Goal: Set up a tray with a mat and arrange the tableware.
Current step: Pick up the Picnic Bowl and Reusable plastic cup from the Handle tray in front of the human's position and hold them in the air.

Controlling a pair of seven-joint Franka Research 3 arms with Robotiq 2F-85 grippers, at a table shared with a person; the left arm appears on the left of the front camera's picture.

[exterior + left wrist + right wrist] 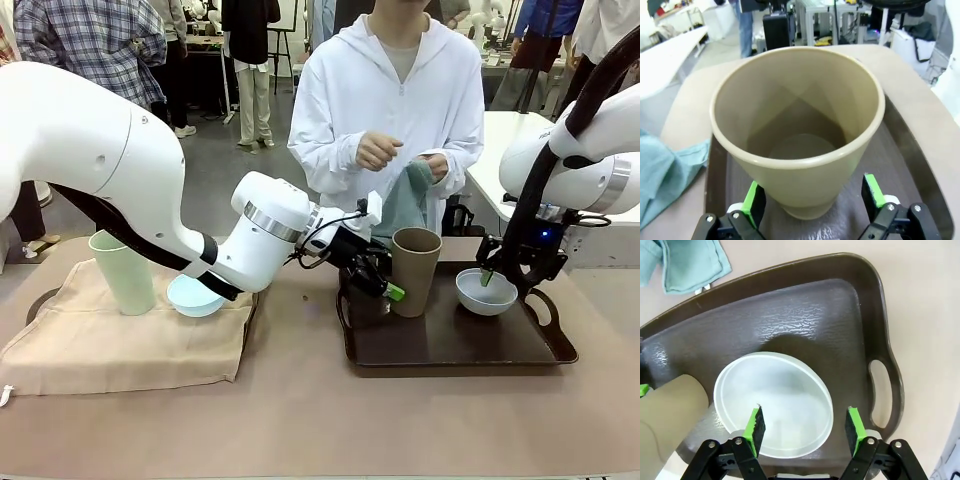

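Front view: tan table (300, 430) bears dark tray (455, 364); bystanders (90, 45) stand behind.

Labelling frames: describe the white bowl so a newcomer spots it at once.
Find the dark brown tray on the robot's right. At its right end sits the white bowl, low and round beside the tall tan cup; the other bowl is blue.

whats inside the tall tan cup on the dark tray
Nothing: the tall tan-brown tapered cup is empty down to its round bottom. The patch of dark brown plastic tray beneath its base is covered.
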